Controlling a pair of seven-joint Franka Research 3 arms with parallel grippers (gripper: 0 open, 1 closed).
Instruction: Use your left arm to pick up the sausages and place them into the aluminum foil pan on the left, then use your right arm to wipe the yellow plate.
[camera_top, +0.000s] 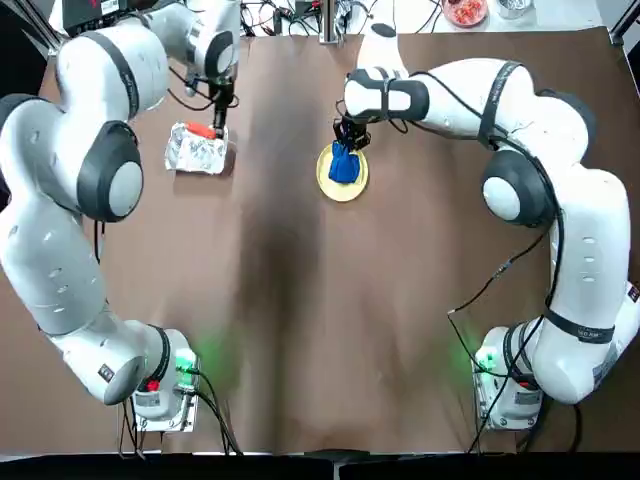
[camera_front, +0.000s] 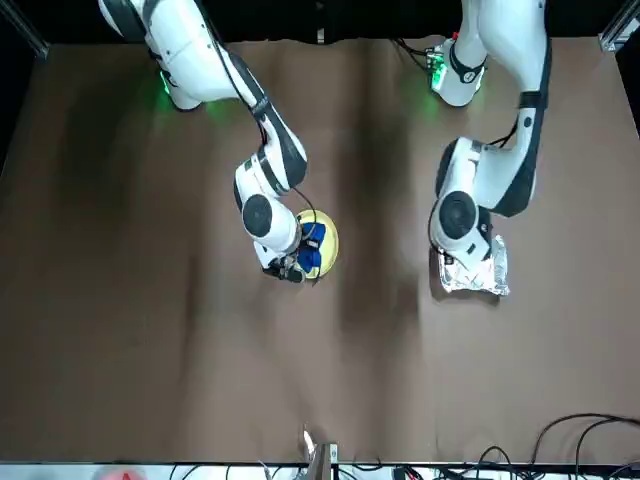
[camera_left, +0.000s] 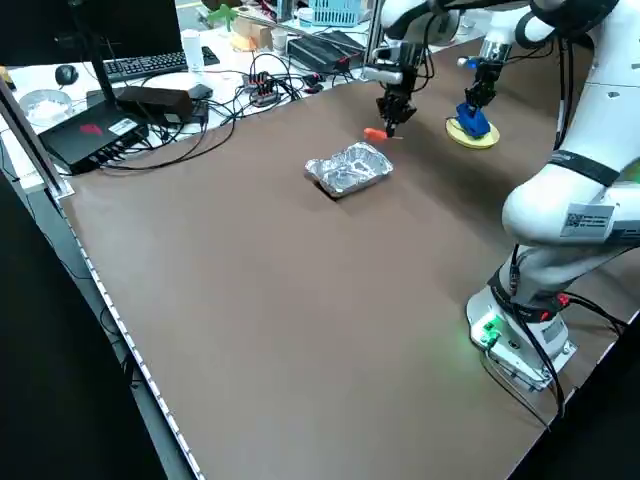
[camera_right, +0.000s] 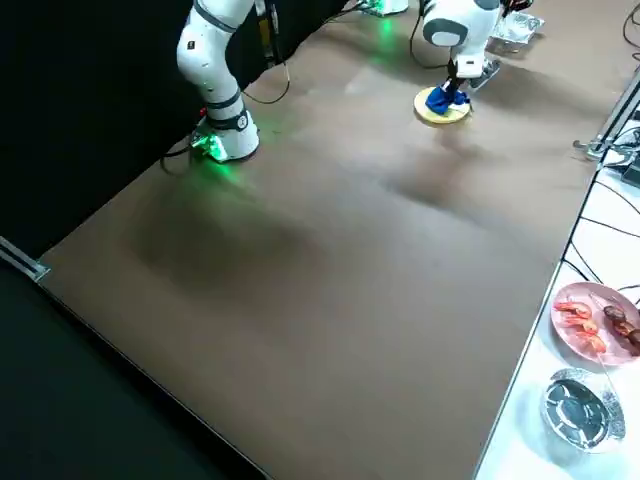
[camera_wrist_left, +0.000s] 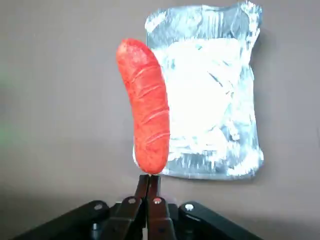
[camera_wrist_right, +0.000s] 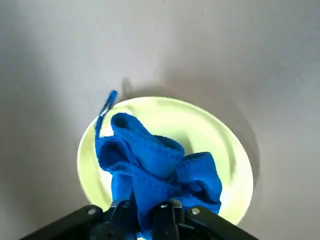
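Observation:
My left gripper (camera_top: 218, 122) is shut on one end of the red-orange sausage (camera_wrist_left: 145, 105), which hangs just above the far edge of the wrinkled aluminum foil pan (camera_top: 197, 150) at the table's far left. From the left side, the sausage (camera_left: 375, 134) shows clear of the foil pan (camera_left: 348, 168). My right gripper (camera_top: 347, 140) is shut on a blue cloth (camera_wrist_right: 155, 170) that rests bunched on the yellow plate (camera_wrist_right: 205, 130) at the table's far middle. In the front view the blue cloth (camera_front: 309, 255) covers half of the yellow plate (camera_front: 328, 236).
Cables, a keyboard and black boxes (camera_left: 100, 135) lie on the white bench beyond the table's far edge. A pink dish of food (camera_right: 597, 320) and a foil cup (camera_right: 582, 408) sit off the far edge. Both arms reach over the table's far half.

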